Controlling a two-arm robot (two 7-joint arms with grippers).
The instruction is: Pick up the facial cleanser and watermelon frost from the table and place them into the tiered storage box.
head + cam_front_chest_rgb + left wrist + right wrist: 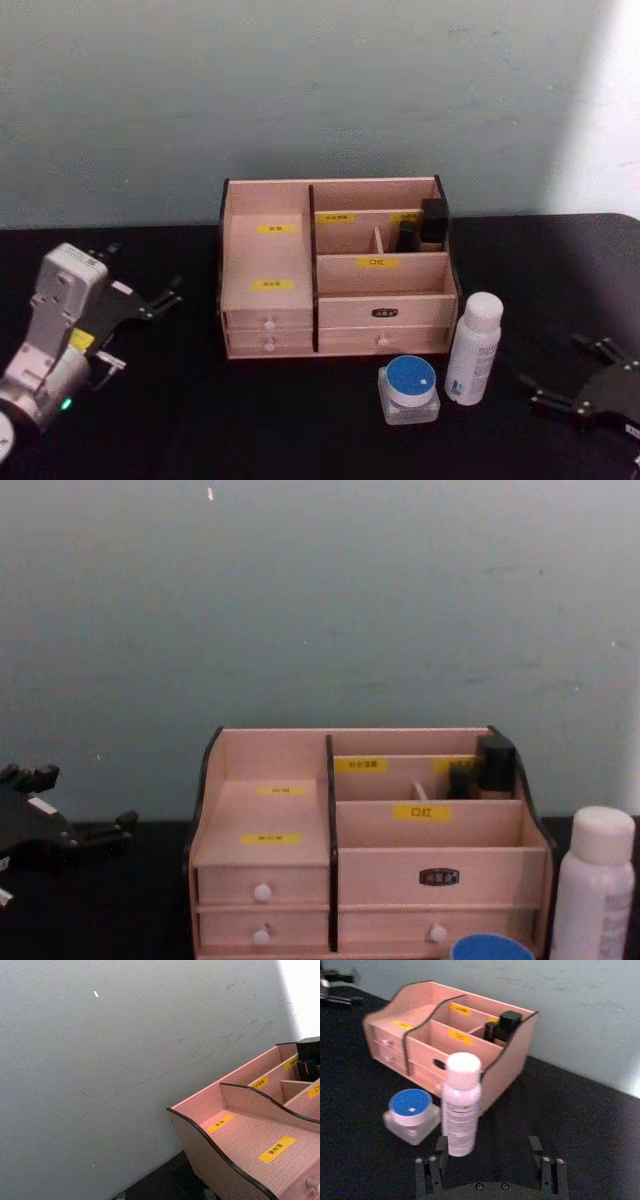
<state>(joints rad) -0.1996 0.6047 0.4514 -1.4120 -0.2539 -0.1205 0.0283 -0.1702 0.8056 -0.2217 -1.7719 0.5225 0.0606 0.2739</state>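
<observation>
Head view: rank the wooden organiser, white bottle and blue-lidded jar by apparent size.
1. Pale pink wooden tiered storage box.
2. Tall slim white facial cleanser bottle.
3. Squat clear blue-lidded watermelon frost jar, slightly nearer the camera.

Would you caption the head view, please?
Facial cleanser, watermelon frost before tiered storage box; left tool and right tool open.

A tiered storage box [265, 262] of pale, matt wood with visible grain and dark glossy edging is pictured on a matt black bench [200, 420]. The facial cleanser [474, 350] is cased in smooth white plastic; the watermelon frost [409, 390] is housed in frosted clear material.
</observation>
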